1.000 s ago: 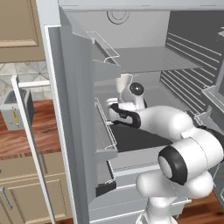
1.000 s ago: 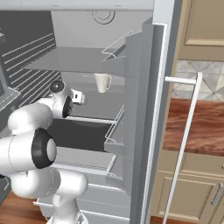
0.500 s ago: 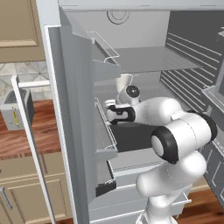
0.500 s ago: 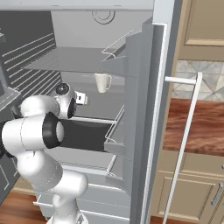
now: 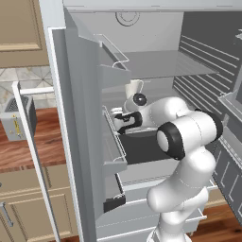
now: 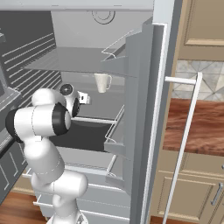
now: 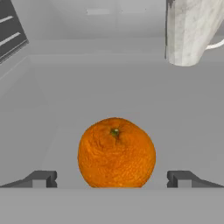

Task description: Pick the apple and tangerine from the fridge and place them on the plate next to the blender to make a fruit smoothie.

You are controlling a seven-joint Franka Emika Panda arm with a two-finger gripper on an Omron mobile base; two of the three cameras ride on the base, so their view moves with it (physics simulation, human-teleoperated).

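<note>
Jaws wide, gripper (image 7: 112, 178) inside fridge (image 5: 85, 142), tangerine (image 7: 116, 152) between fingertips (image 7: 41, 178) — not gripped, stem up, mug (image 7: 189, 30) beyond on shelf.

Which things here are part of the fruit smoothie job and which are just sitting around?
Part of the job:
- tangerine, on the fridge shelf between the open jaws of the gripper
- fridge, door open

Just sitting around:
- white mug, on the same shelf behind the tangerine
- toaster, on the wooden counter
- wooden cabinets
</note>
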